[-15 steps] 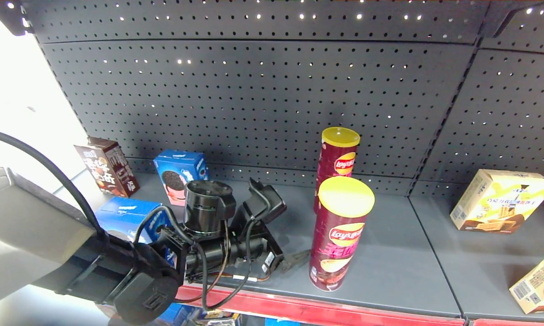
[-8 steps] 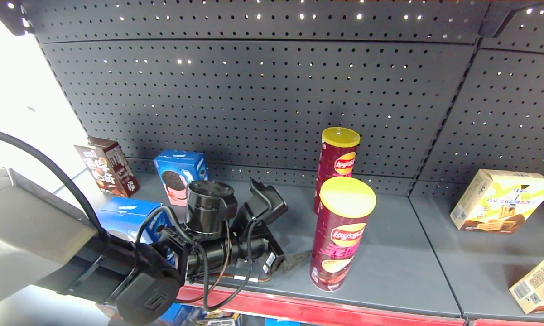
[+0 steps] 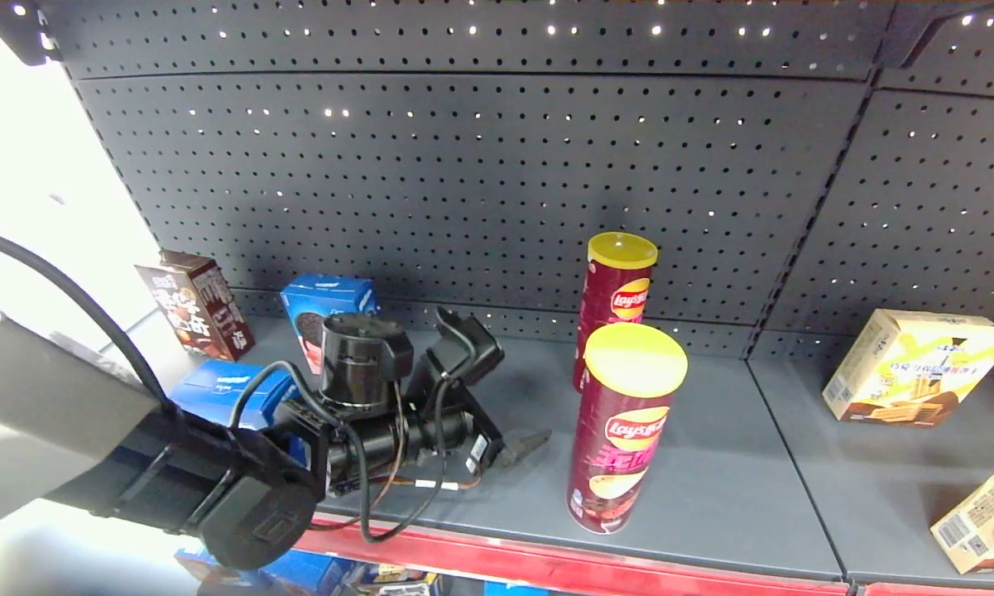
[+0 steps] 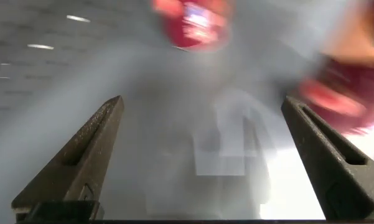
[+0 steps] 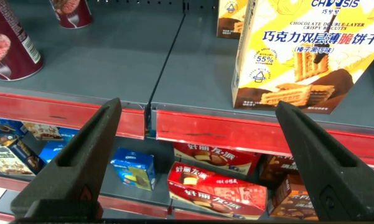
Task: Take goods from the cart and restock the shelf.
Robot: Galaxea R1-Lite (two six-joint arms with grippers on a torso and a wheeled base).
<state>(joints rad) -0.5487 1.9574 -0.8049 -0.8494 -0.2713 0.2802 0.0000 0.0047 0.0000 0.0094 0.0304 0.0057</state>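
Note:
Two maroon chip cans with yellow lids stand upright on the grey shelf (image 3: 712,497): the front can (image 3: 625,426) near the edge and the rear can (image 3: 619,285) by the pegboard. My left gripper (image 3: 530,439) hovers low over the shelf just left of the front can, apart from it. In the left wrist view this gripper (image 4: 202,99) is open and holds nothing, with the front can (image 4: 336,99) and the rear can (image 4: 196,25) blurred ahead. My right gripper (image 5: 198,104) is open and empty in front of the shelf's red edge (image 5: 236,127).
Blue cookie boxes (image 3: 331,294) (image 3: 223,381) and a brown box (image 3: 194,302) stand at the shelf's left. Yellow wafer boxes (image 3: 914,368) (image 3: 981,505) (image 5: 299,53) sit in the right bay. A lower shelf holds several packs (image 5: 215,183). Bare shelf lies right of the cans.
My left arm has drawn back to the left, away from the front can, with its gripper open. The front can stays upright where it was.

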